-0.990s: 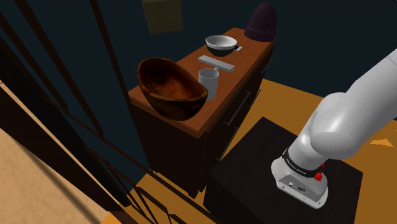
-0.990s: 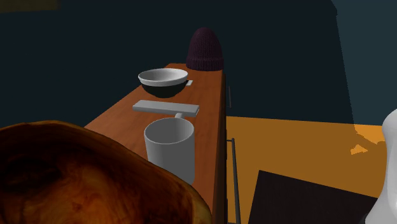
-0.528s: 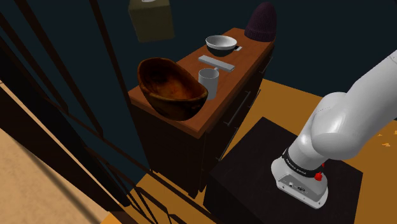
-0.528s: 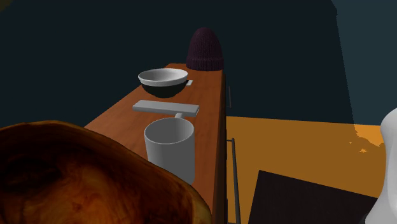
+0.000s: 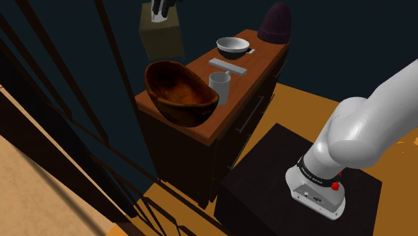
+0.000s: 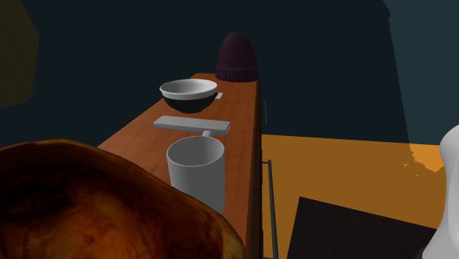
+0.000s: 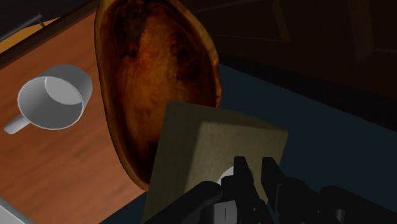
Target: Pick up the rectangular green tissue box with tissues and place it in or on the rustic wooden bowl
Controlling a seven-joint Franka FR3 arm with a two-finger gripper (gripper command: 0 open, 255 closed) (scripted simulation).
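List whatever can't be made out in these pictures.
- Claw: shoulder view, cut off by the top edge.
- Box: second exterior view, cut off by the left edge, dim.
- Bowl: same view, cut off by the left and bottom edges.
- Box's opening: wrist view, mostly hidden behind the claw.

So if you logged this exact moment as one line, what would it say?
gripper: shut on tissue box | tissue box: aloft, near wooden bowl, not in it | placement: not yet done
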